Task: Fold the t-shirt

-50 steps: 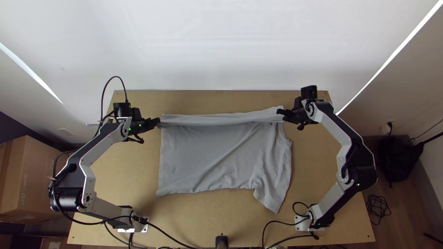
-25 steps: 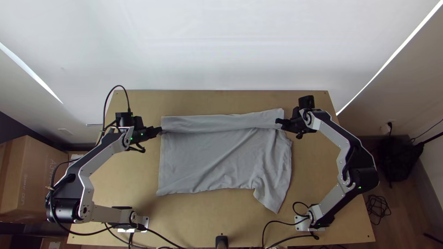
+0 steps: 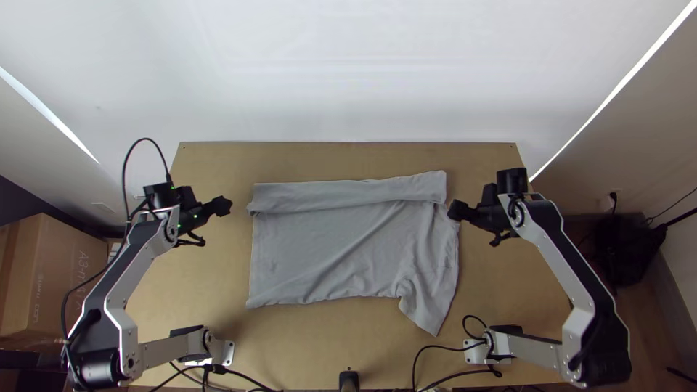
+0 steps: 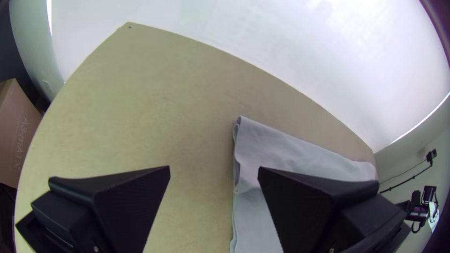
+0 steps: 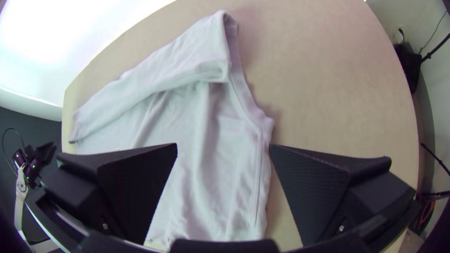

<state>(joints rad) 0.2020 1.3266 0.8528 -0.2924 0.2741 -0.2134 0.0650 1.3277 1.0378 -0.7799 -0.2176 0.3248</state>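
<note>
And there's the shirt [image 3: 334, 250], flat on the table [image 3: 348, 337], far edge turned over in a long flap [image 3: 341, 194], near sleeve [image 3: 430, 308] jutting out! Left gripper [image 3: 223, 206], fingers apart, just off one end; right gripper [image 3: 456, 210], also spread, by the other. Nothing pinched! The danger? That flap looks loose: one careless brush could drag it askew. And leave that sleeve untucked, the next fold could finish lopsided.

Lab-like workspace, plain wooden table [image 3: 327, 159], two mounted robot arms [image 3: 138, 263], trailing black cables [image 3: 415, 369], cardboard box [image 3: 51, 290], white backdrop [image 3: 348, 72]
</note>
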